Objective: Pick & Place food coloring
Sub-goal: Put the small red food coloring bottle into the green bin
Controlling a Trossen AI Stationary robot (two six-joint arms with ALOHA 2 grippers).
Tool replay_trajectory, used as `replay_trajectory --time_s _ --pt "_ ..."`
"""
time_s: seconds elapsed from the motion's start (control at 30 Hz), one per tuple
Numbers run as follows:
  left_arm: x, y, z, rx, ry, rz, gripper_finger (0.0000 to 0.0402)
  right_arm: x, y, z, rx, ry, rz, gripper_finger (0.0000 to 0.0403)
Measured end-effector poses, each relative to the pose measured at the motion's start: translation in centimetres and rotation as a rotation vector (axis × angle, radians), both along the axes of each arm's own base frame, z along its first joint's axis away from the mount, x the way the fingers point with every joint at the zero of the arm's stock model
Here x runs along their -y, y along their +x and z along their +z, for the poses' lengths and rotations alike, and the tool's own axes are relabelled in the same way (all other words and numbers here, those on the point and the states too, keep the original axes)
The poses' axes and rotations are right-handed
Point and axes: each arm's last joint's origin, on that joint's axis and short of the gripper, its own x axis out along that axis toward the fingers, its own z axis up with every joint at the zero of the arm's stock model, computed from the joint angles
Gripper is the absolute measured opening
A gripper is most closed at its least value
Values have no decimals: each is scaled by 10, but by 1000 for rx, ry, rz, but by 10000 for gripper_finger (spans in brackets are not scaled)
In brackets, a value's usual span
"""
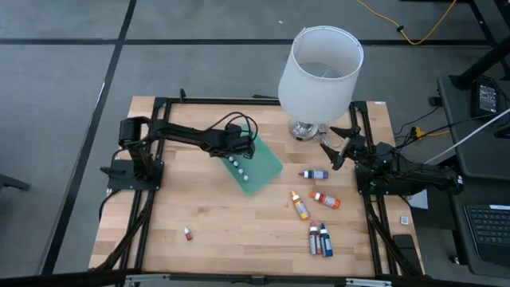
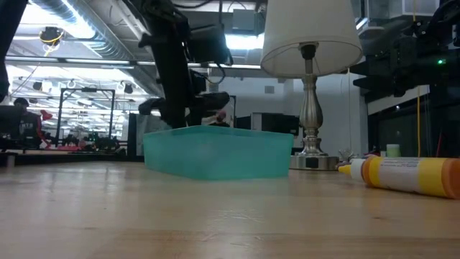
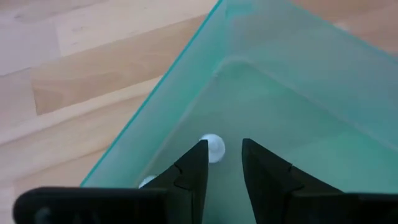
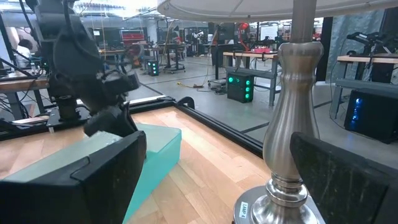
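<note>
A green translucent tray sits mid-table and holds several tiny white balls. My left gripper hangs above the tray's left part, open by a narrow, empty gap; one white ball lies on the tray floor just past a fingertip. Finger-sized bottles lie on their sides on the wood: purple, red-orange, orange, a red and a blue pair, and a tiny red one. My right gripper waits wide open by the lamp base.
A lamp with a large white shade stands on a silver base at the far edge, its stem just ahead of the right gripper. Bare wood lies across the near-left of the table. Black frame rails border the sides.
</note>
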Motion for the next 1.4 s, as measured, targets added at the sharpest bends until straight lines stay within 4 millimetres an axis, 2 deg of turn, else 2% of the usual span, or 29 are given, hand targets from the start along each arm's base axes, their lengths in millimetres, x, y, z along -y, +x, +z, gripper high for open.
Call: replay_trajectory --time_s 0.17,0.3,0.47,0.6,0.7,0.97,1.1,1.4 --pt "5 -7 16 30 -49 -27 104 0 0 0 0 0 0 397" --pt "16 -11 36 108 -81 -54 133 0 0 0 0 0 0 397" --pt "37 -18 51 142 -211 -157 199 0 0 0 0 0 0 397" --pt "58 -33 60 81 -396 -273 257 0 0 0 0 0 0 397" --pt "76 -45 68 37 -525 -363 285 0 0 0 0 0 0 397" --pt "129 -67 82 15 -546 -448 294 0 0 0 0 0 0 397" --pt "150 -76 82 10 -596 -357 294 0 0 0 0 0 0 397" --pt "177 -100 76 -92 -671 -100 294 0 0 0 0 0 0 397"
